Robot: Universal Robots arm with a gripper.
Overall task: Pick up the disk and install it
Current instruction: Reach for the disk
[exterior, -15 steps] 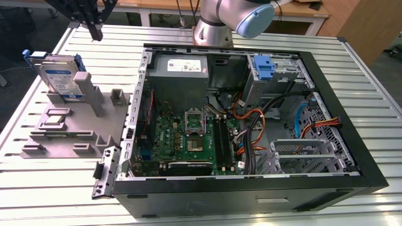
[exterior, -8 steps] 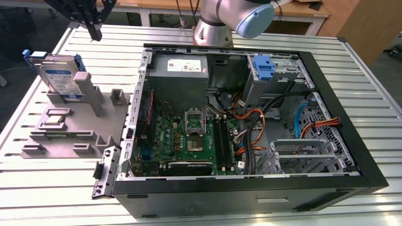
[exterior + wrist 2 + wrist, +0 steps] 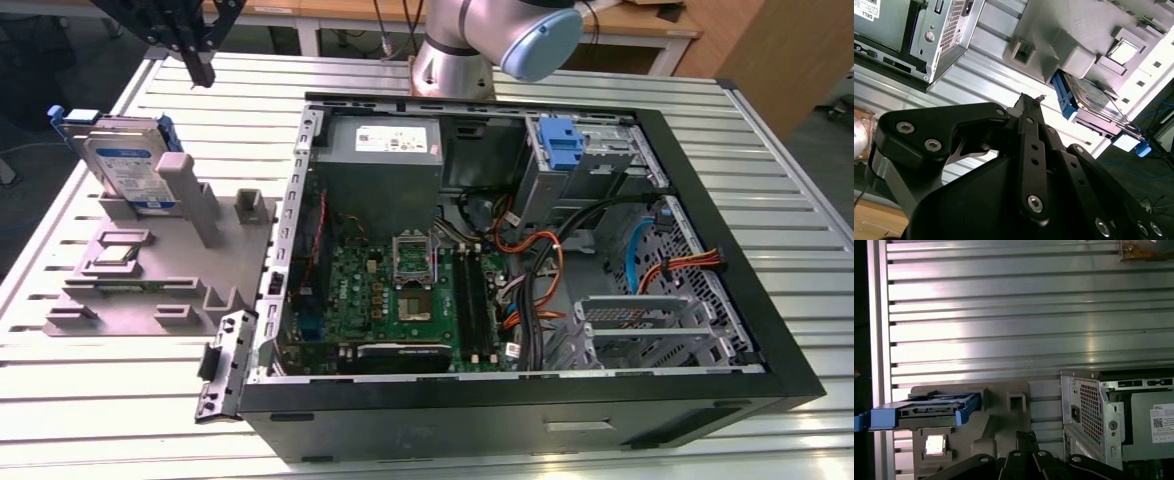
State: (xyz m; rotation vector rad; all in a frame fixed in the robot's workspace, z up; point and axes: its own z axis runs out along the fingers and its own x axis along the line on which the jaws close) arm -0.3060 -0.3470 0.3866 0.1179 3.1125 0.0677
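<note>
1. While the gripper (image 3: 203,78) hangs above the slatted table (image 3: 107,400), its jaws sit pressed together, holding nothing.
2. The disk (image 3: 131,165) stands upright in a grey stand (image 3: 134,290), at seven o'clock from the gripper in the exterior view.
3. The open computer case (image 3: 787,380) lies at three o'clock of the stand.

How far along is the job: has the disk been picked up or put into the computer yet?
Nothing looks done yet: the disk stands upright in the grey holder beside the open computer case, untouched. In hand: the gripper hangs close to the disk, apart from it, shut and empty. Left: picking the disk up and installing it in the case.
</note>
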